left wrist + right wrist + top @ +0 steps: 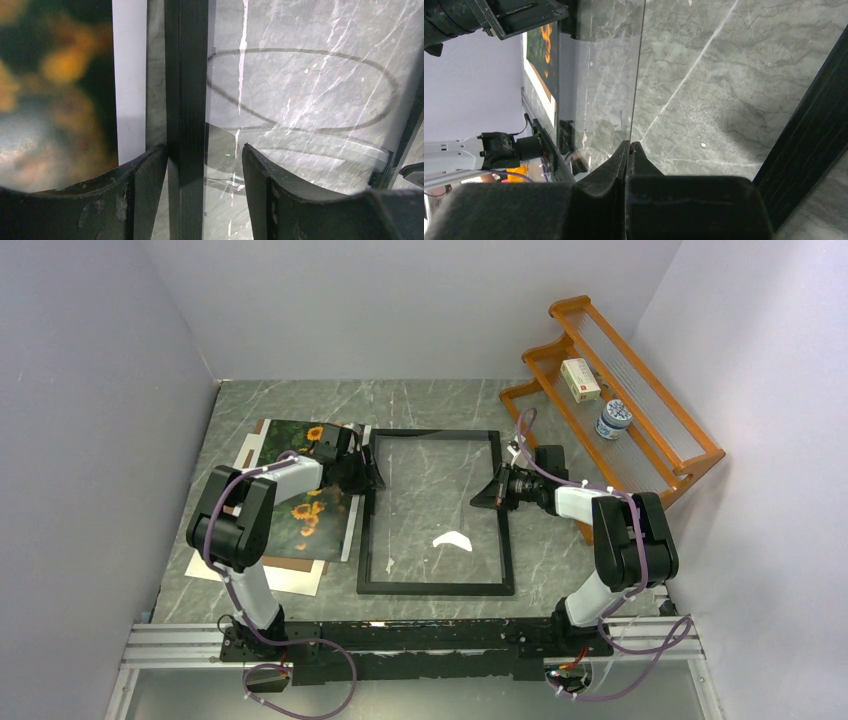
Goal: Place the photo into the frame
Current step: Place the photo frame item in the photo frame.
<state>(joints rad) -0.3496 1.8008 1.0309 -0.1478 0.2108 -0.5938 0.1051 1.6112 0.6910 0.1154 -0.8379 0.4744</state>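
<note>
The photo (300,512) lay flat on the desk (440,405), left of the frame (436,588) and not inside it. Its sunflowers faced up and the left arm (240,515) reached across it. Under it sat a white mat (300,578) with a brown board (247,448) showing along the near edge. In the left wrist view the print was an orange and dark green blur, with a white strip of mat and a sliver of desk between it and the frame's left bar.

The frame lay at the middle of the desk, long sides running away from the arm bases. The left jaws were spread, one finger (135,200) on either side of the frame's left bar; whether they touched the bar I could not tell. The right arm (625,530) reached in over the frame's right bar. Its jaws were pressed together on the thin edge of the clear pane (599,75). That edge stood apart from the black bar, with bare desk showing between them.

At the far right corner stood an orange wooden rack (690,455), holding a small white box (580,380) and a blue-and-white jar (613,420).
</note>
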